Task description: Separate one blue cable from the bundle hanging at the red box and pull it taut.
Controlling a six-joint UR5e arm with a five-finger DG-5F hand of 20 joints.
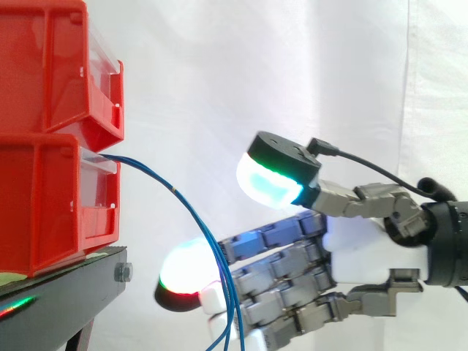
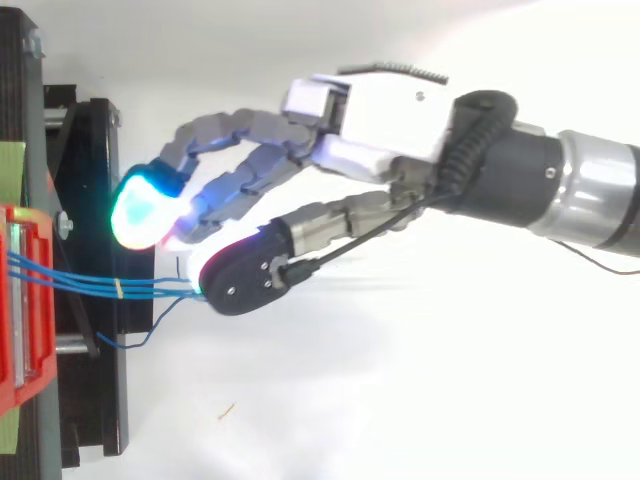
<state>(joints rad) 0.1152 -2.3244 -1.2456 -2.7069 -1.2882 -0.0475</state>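
A bundle of thin blue cables (image 1: 173, 191) leaves the front of the lower red box (image 1: 51, 205) and arcs down to the right. A small pale tie (image 2: 118, 288) holds the strands together. My hand (image 1: 358, 256) comes in from the right with its fingers stretched toward the box and only slightly bent. The cables hang across the front of the fingers (image 1: 278, 281). The thumb, with a cyan-green pad, stands well above the fingers and apart from them. In the top view the bundle (image 2: 80, 280) runs from the box (image 2: 25, 300) to the gap beside the thumb tip (image 2: 245, 275). No strand looks pinched.
A second red box (image 1: 51, 66) is stacked on the lower one, and both rest on a black stand (image 1: 66, 285). One loose blue strand end (image 2: 140, 340) dangles beside the stand. A white curtain forms the backdrop.
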